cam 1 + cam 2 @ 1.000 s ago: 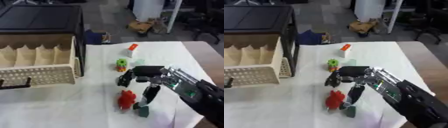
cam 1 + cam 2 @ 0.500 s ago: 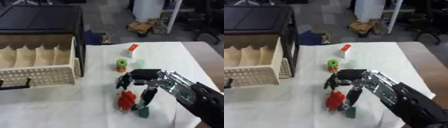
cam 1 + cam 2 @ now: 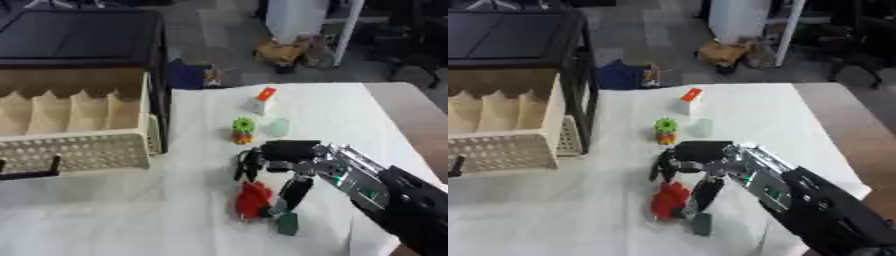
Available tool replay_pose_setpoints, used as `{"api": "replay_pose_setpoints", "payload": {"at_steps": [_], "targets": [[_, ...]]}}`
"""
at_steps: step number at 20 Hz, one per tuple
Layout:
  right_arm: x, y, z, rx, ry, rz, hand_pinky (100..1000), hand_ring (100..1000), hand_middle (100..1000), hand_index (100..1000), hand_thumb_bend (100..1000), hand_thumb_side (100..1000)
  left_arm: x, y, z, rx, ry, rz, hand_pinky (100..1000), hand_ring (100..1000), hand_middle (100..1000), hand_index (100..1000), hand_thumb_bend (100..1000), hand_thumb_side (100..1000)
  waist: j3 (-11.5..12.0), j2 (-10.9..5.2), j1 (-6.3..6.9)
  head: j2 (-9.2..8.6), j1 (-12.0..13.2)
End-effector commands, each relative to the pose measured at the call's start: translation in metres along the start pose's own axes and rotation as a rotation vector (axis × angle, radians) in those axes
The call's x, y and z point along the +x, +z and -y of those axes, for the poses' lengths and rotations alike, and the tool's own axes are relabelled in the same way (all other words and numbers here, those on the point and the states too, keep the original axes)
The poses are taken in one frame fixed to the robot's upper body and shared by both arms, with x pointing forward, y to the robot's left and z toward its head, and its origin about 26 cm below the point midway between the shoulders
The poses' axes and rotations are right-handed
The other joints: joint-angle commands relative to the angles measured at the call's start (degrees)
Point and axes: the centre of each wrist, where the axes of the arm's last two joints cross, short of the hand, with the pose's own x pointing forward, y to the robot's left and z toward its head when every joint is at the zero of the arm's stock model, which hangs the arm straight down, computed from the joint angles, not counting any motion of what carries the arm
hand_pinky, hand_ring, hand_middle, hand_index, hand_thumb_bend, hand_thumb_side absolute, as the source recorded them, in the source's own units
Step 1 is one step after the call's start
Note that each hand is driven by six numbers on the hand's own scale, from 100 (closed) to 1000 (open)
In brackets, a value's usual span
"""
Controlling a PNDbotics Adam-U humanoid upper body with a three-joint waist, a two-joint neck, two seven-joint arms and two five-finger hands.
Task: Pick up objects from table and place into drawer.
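- Left eye view: the right hand (image 3: pixel 293 157) reached in from the lower right over the white table (image 3: pixel 105 215). Its fingers (image 3: pixel 248 165) hung curled downward above a red object (image 3: pixel 253 200), and the thumb (image 3: pixel 293 192) pointed down just beside that object's right edge. Whether the hand touched the red object could not be told; it looked bent around it without a clear grasp.
- A small dark green block (image 3: pixel 287 223) lay just below the thumb tip, near the red object.
- Farther back stood a green and orange toy (image 3: pixel 242 129), a pale translucent piece (image 3: pixel 278 127) just beside it, and a white box with an orange top (image 3: pixel 261 101) behind them.
- The open drawer (image 3: pixel 74 132), cream-coloured with dividers and a perforated front, sat at the left, well apart from the objects, under a black cabinet (image 3: pixel 87 37).
- Right eye view: the same hand showed its fingers curved down over the red object, with the thumb between the red object and the dark green block. The left hand did not appear.
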Motion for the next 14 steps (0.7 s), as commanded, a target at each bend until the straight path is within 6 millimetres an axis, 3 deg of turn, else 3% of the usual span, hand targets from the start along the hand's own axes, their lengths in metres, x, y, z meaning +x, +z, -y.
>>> {"api": "replay_pose_setpoints", "payload": {"at_steps": [1,9,14], "targets": [[-0.0030,0.0049,0.0083,-0.004,0.027,-0.013,617,629,537,793,471,233,0.0046,-0.0032,-0.0029,0.004,-0.001,0.019,545,477,578,833,100,1000,0.11,-0.80,-0.01,-0.59,-0.27],[-0.0038,0.0040,0.0053,0.034,0.054,-0.009,644,667,570,795,388,217,0.0043,-0.0027,-0.0026,0.005,0.001,0.014,546,476,577,833,100,1000,0.31,-0.76,-0.10,-0.51,-0.43],[-0.0061,0.0033,0.0015,0.054,0.065,-0.014,629,647,554,786,386,211,0.0040,-0.0022,-0.0022,0.005,0.004,0.011,540,476,577,832,100,1000,0.40,-0.67,-0.13,-0.53,-0.50]]}}
